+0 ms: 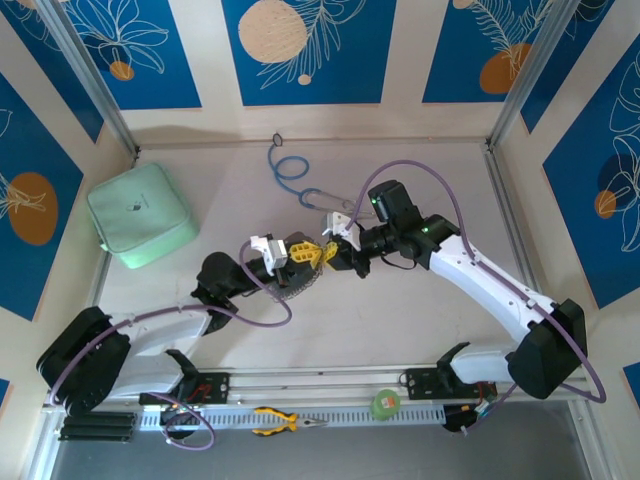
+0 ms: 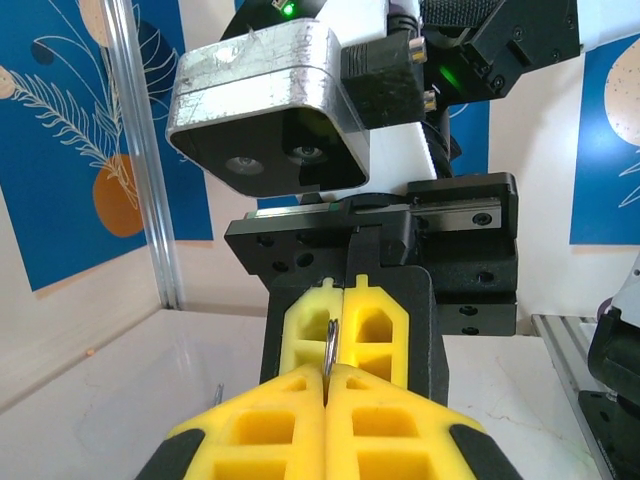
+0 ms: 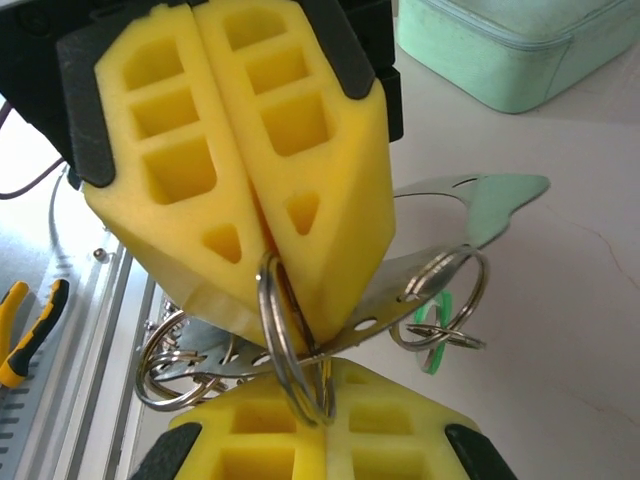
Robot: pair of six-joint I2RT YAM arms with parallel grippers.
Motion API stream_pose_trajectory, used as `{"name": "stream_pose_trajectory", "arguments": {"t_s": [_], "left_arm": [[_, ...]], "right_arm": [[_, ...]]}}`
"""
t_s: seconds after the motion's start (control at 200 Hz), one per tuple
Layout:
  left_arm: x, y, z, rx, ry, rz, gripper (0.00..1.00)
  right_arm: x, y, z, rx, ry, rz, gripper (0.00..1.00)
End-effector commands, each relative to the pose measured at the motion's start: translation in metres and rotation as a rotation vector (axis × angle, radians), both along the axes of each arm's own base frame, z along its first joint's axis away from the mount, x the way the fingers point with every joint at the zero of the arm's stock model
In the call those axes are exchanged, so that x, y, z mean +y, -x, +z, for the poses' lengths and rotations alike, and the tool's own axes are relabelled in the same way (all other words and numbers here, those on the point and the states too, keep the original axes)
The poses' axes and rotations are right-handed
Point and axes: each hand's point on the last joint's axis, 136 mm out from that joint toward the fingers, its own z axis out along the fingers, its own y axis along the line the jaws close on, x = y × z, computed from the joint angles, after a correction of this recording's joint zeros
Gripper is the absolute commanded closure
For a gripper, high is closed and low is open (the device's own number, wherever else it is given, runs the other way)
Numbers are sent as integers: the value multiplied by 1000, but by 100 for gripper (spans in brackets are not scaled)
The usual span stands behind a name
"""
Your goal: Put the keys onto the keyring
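Centrally, the keyring (image 3: 470, 205) is held at mid-table between the two grippers. It is a flat silvery plate with small rings along its edge. In the right wrist view, one larger split ring (image 3: 285, 345) on it stands upright and is pinched from two sides. The left gripper (image 3: 268, 255) is closed on its upper arc and the right gripper (image 3: 325, 425) is closed on its lower arc, with the yellow fingertips almost touching across it. A bright green plastic part (image 3: 436, 325) hangs in a small ring at the plate's right end; whether it is a key head cannot be told.

From above, the grippers meet tip to tip. A mint pouch (image 1: 140, 215) lies well apart at the left wall, and a blue tube (image 1: 290, 170) lies near the rear wall. The table (image 1: 440, 180) is bare between the arm bases. At the near edge, a rail (image 1: 340, 412) holds pliers (image 1: 285, 422) and a green disc (image 1: 385, 403).
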Motion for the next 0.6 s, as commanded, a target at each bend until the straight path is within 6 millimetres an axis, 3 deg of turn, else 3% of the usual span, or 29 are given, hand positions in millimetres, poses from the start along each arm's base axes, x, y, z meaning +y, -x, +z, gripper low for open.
{"name": "stream_pose_trajectory", "arguments": {"t_s": [0.0, 0.22, 0.595], "left_arm": [[0, 6, 13, -45, 28, -15, 100], [0, 1, -4, -44, -79, 24, 100], [-2, -3, -12, -35, -137, 37, 100]], "right_arm": [[-4, 1, 17, -28, -21, -11, 100], [-18, -3, 30, -81, -39, -59, 100], [-24, -6, 40, -136, -38, -95, 100]]}}
